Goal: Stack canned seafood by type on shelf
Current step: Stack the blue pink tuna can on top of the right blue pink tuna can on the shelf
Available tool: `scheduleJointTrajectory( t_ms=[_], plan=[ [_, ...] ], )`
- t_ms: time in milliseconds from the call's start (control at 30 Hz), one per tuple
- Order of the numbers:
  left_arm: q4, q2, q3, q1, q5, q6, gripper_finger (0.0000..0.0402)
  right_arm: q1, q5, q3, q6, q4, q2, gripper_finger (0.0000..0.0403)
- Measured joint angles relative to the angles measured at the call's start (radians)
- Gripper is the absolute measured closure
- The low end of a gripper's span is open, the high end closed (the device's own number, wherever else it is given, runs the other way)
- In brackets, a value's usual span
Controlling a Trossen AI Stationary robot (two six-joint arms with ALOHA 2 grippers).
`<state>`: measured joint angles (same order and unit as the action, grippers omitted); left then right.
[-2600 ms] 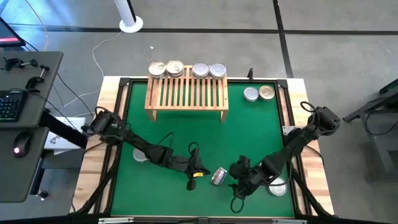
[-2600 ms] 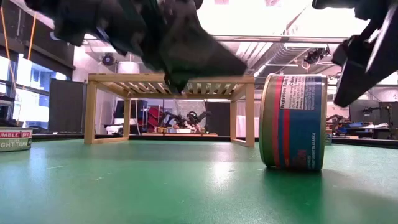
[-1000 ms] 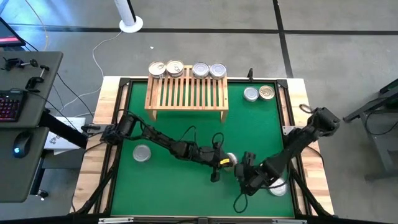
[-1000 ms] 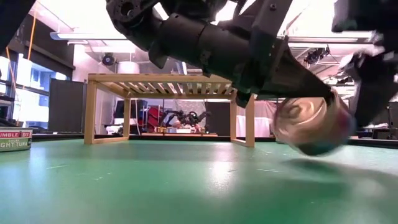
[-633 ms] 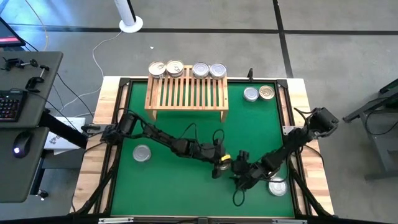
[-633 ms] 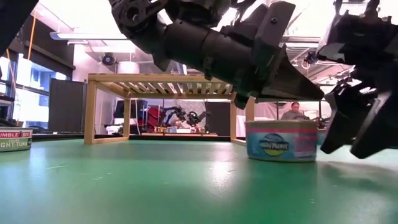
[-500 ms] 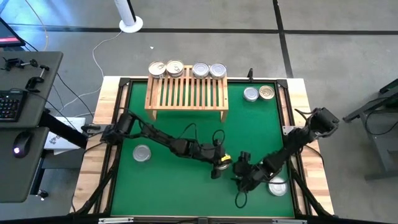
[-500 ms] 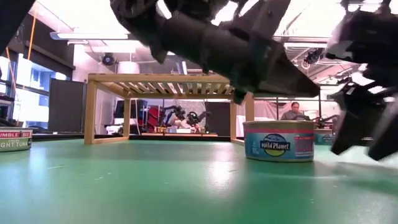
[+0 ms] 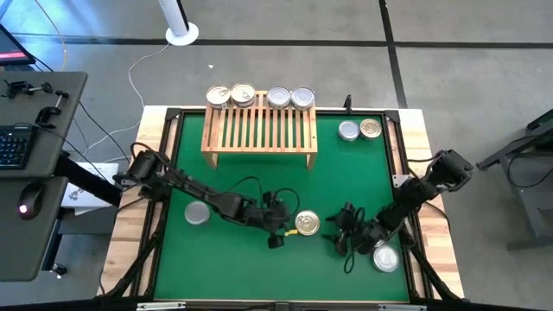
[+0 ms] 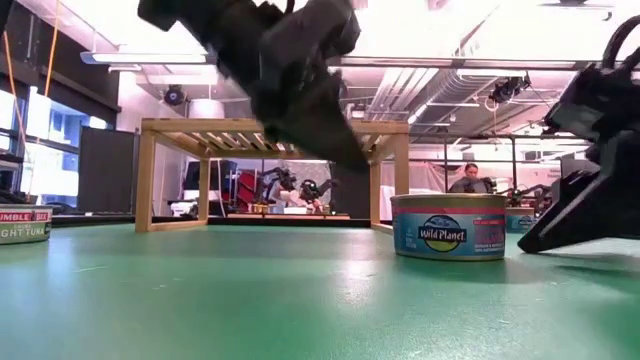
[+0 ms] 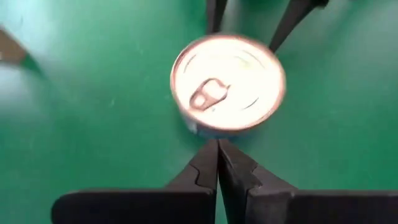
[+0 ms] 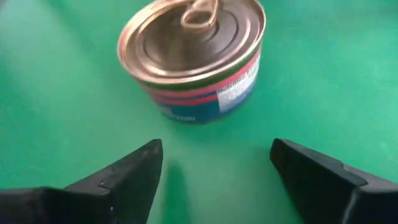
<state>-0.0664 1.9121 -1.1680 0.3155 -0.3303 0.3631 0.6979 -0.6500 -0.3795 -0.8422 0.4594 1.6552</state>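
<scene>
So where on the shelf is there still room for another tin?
The shelf's slatted top is bare from the four tins along its back edge forward to its front edge. That back row is crowded, tins side by side.

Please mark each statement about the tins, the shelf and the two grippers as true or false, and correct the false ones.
1. The gold-lidded tin stands upright on the green mat, between the two grippers. True.
2. The left gripper holds this tin. False: its jaws are shut and empty, beside the tin.
3. The right gripper has open jaws facing the tin. True.
4. The shelf carries no tins. False: four tins sit along its far edge.
5. Two tins rest on the mat to the right of the shelf. True.
</scene>
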Motion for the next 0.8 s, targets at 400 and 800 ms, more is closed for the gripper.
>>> scheduleJointTrajectory(
  t_ms=[400,800],
  plan=[
    [0.265,0.058,0.137,-0.022,0.026,0.091,0.0402,-0.123,0.127,0.047,0.45,0.228,0.014,0.0068],
    [0.329,0.095,0.138,-0.028,0.067,0.108,0.0401,-0.245,0.439,0.003,0.507,0.259,0.014,0.0028]
  ],
)
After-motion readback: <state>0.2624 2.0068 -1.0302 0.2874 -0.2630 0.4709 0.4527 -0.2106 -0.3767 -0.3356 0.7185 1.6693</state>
